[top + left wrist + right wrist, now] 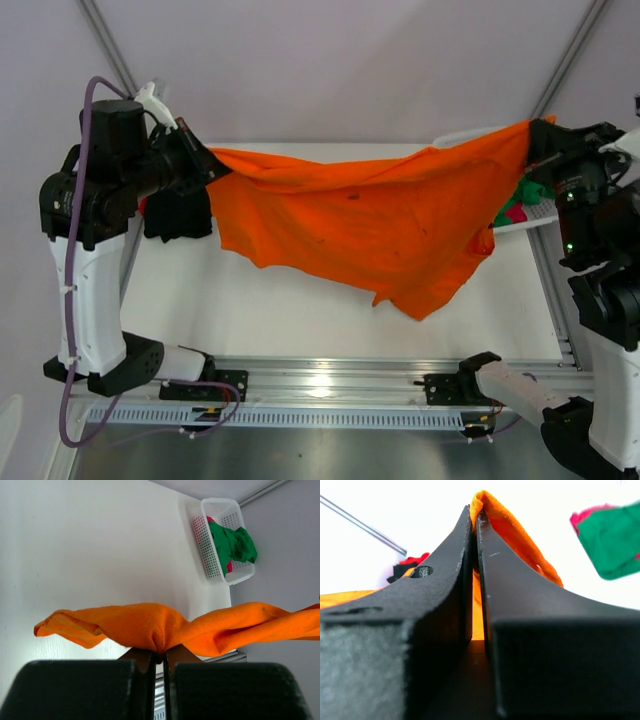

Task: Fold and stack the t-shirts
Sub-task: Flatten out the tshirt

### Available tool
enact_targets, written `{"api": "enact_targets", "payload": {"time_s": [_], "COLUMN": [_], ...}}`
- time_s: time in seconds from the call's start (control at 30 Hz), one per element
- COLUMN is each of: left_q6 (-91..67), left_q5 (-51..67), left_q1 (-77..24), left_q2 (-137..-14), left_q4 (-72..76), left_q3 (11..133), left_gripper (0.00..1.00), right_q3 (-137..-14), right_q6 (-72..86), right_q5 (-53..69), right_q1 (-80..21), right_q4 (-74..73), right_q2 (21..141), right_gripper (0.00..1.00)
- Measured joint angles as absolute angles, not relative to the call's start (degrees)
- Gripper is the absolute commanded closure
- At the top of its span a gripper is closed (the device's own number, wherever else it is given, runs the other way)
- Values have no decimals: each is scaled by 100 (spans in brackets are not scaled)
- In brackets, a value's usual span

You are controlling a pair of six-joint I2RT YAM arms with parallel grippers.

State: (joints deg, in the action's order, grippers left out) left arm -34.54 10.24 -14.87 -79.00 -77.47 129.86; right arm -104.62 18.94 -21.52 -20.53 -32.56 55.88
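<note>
An orange t-shirt (370, 225) hangs stretched in the air between both grippers, and its lower edge sags toward the white table (300, 310). My left gripper (212, 165) is shut on its left corner, where the cloth (150, 627) bunches just above the fingertips of the gripper (164, 652). My right gripper (535, 140) is shut on the right corner, with orange cloth (520, 540) pinched between its fingers (475, 515). A folded black t-shirt (177, 215) lies on the table under the left arm, and a sliver of red (412, 559) shows beside it.
A white lattice basket (207, 550) stands at the table's far right edge, partly behind the orange cloth in the top view. It holds a green t-shirt (234, 544) over a pink one (210, 520). The aluminium rail (330, 385) runs along the near edge.
</note>
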Motion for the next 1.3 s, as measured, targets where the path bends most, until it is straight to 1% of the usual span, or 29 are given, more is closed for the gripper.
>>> {"api": "enact_targets", "payload": {"time_s": [0.23, 0.4, 0.57, 0.77, 0.9, 1.07, 1.13, 1.2, 1.3], "left_q6": [-3433, -3341, -3205, -3076, -3046, -3055, -3057, -3085, -3173], "left_q5": [875, 707, 471, 460, 576, 716, 797, 860, 937], "left_q1": [-1487, -1487, -1487, -1455, -1431, -1393, -1382, -1374, -1361], "left_q2": [-8230, -8812, -10132, -12307, -13037, -13058, -12818, -12446, -11992], "left_q4": [-7712, -7671, -7476, -7338, -7076, -6484, -5815, -5059, -4263], "left_q3": [12431, 11695, 11570, 12348, 12543, 12477, 12016, 11273, 10525], "left_gripper": [99, 99, 99, 99, 100, 99, 99, 99, 99], "right_q3": [-10447, -9782, -8838, -8112, -7671, -7032, -6814, -6687, -6484], "right_q6": [2196, 2204, 2202, 2154, 2078, 1925, 1868, 1824, 1789], "right_q5": [-2316, -2357, -2193, -1938, -1828, -1754, -1754, -1774, -1852], "right_q1": [-2053, -2005, -1789, -1717, -1758, -1876, -1935, -1990, -2069], "right_q4": [-4001, -3988, -3601, -2812, -2279, -1527, -1310, -1160, -917], "right_q2": [6466, 7153, 7616, 8071, 8145, 8145, 8193, 8291, 8420], "right_gripper": [99, 100, 100, 99, 99, 99, 99, 100, 100]}}
